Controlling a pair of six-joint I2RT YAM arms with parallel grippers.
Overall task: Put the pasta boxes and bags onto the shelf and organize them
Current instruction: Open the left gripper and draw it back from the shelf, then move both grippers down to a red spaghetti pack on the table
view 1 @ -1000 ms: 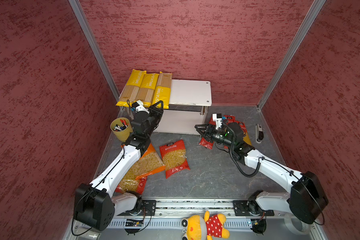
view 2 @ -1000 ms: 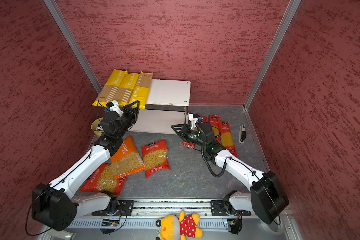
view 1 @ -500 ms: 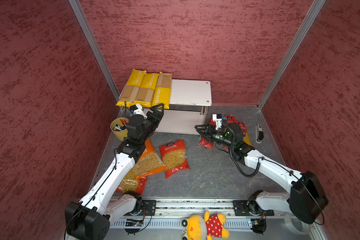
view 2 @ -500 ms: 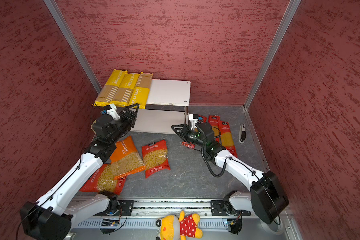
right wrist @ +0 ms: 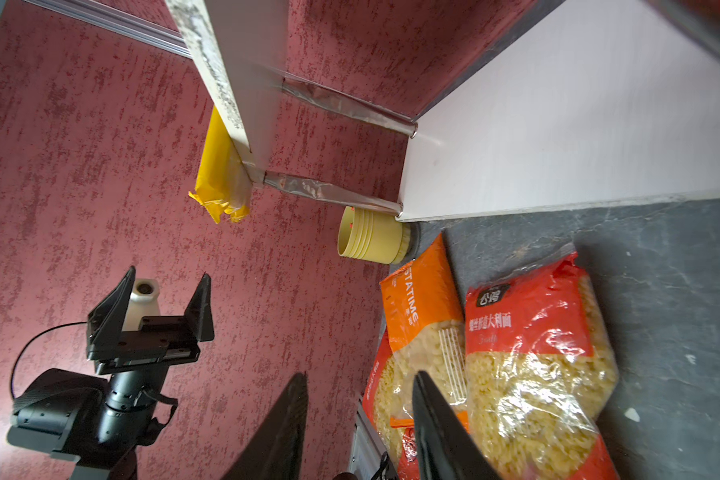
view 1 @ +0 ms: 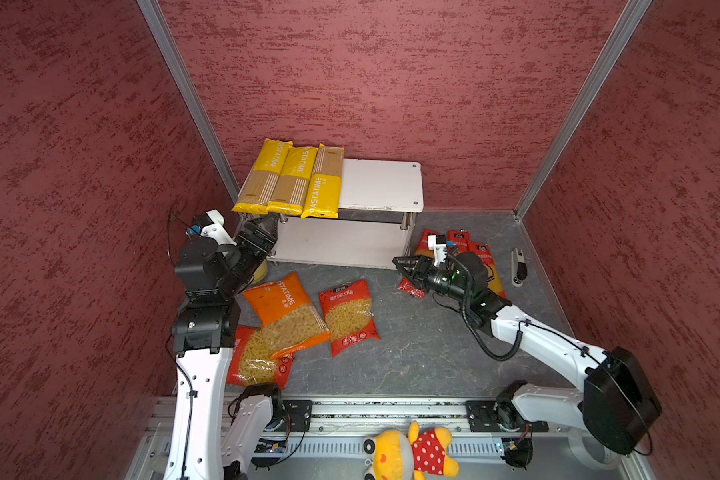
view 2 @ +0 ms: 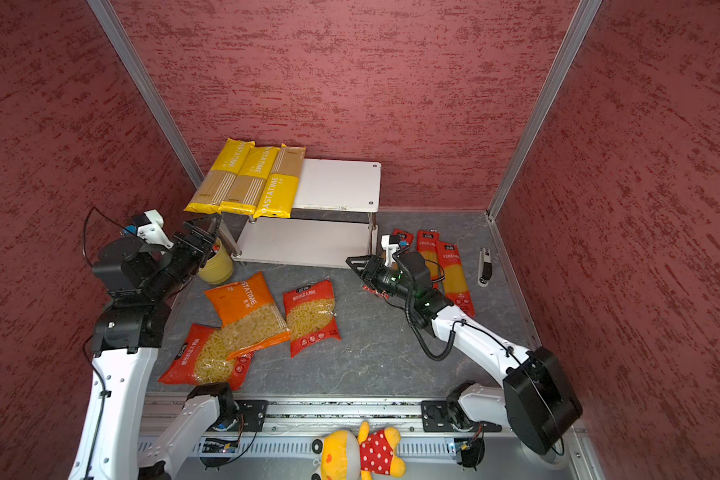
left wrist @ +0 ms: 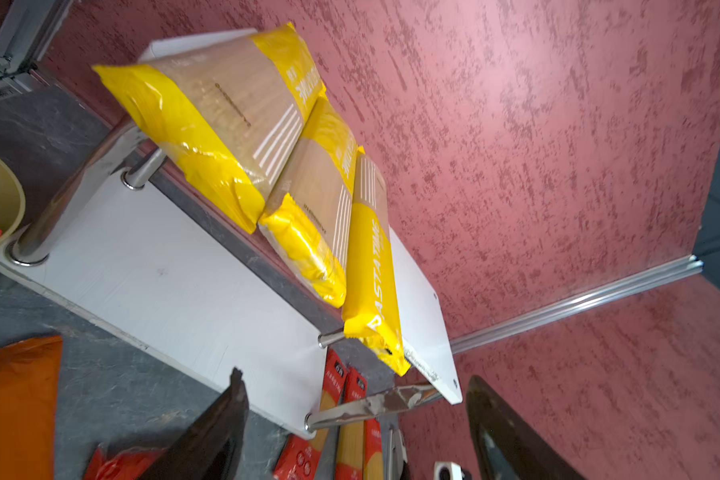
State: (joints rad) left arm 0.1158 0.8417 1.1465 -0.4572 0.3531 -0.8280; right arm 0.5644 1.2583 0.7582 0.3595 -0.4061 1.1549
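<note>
left gripper (view 1: 269, 226), jaws apart and empty, hangs by the shelf (view 1: 381, 183), near three yellow spaghetti packs (view 1: 294, 178) laid side by side up top, likely saving room. right gripper (view 1: 404, 266), apart and empty too, hovers near three red spaghetti packs (view 2: 454, 270); two red short-pasta bags (view 1: 350, 316) and one orange macaroni bag (view 1: 283, 307) lie in front.

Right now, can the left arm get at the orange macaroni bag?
Probably yes. The left gripper is open and empty near the shelf corner. The orange macaroni bag lies close beside that arm, on top of a red bag, with nothing over it.
</note>
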